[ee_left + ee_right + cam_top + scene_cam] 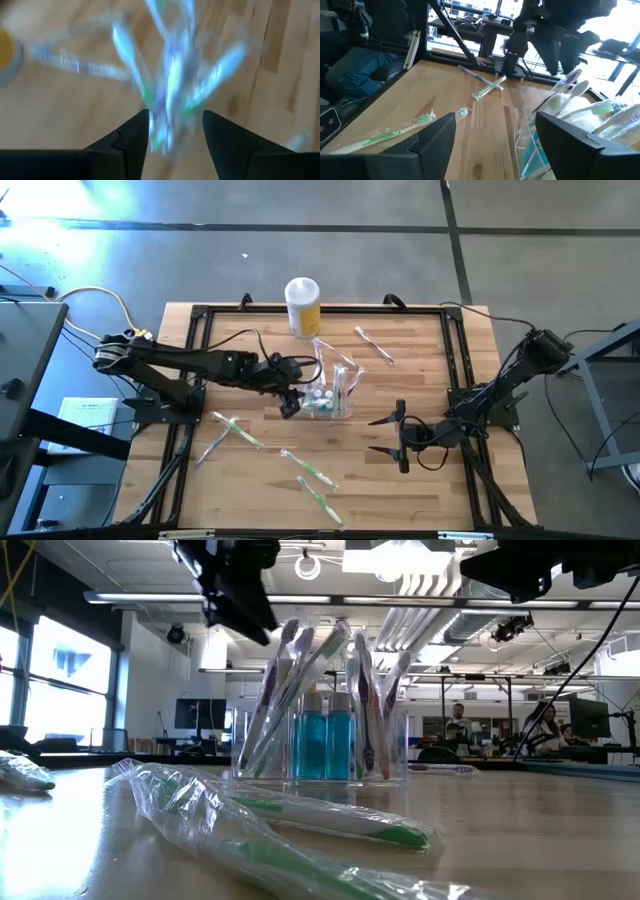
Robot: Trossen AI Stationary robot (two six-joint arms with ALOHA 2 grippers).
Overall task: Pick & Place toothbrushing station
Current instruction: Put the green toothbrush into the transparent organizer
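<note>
Lying nearest are wrapped toothbrushes (308, 471) on the desk (420, 480). Mid-desk stands the toothbrushing station (330, 392), the left tool (291, 404) just beside its left, fingers apart. The right tool (392, 436) waits right, spread wide. Farthest: a yellow canister (303, 305).

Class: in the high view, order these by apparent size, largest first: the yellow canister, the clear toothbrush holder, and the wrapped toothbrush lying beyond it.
1. Toothbrush holder, counting the toothbrushes standing in it.
2. Yellow canister.
3. Wrapped toothbrush, the thinnest.
</note>
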